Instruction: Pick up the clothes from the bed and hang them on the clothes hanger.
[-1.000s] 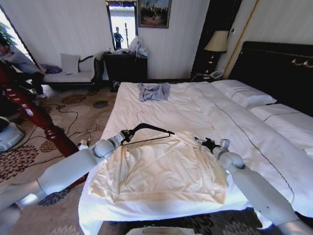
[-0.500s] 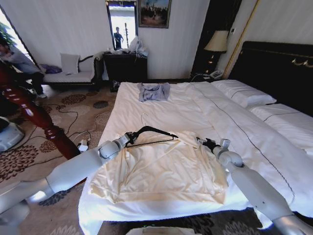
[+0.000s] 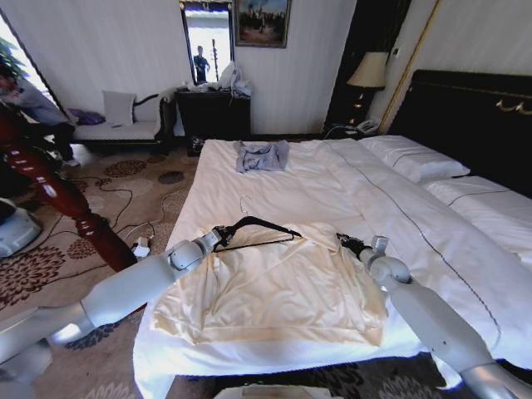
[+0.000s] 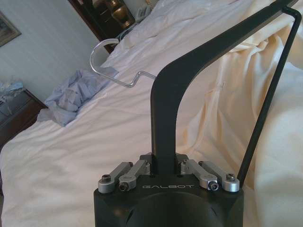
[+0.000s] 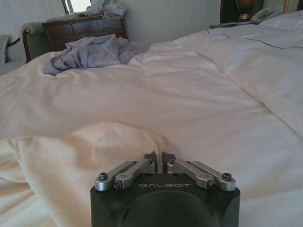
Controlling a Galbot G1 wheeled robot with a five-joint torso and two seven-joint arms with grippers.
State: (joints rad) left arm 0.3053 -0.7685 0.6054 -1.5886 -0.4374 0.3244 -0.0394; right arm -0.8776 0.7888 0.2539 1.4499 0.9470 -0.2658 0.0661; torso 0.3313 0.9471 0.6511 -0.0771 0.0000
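Left tool (image 4: pixel 163 165) clamps thin black hanger (image 3: pixel 258 226); right tool (image 5: pixel 158 158) pinches soft cream shirt (image 3: pixel 274 287).

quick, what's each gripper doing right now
Left gripper: closed on the black clothes hanger, held over the cream shirt.
Right gripper: closed, pinching the cream shirt's edge on the bed.

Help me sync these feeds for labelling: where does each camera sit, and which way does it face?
Head view: on the robot's head, looking down the bed; both arms show.
Left wrist view: behind the left hand, shut on the hanger, facing the headboard end.
Right wrist view: behind the right hand, shut on the shirt.
Shared: the blue-grey garment appears in all three.
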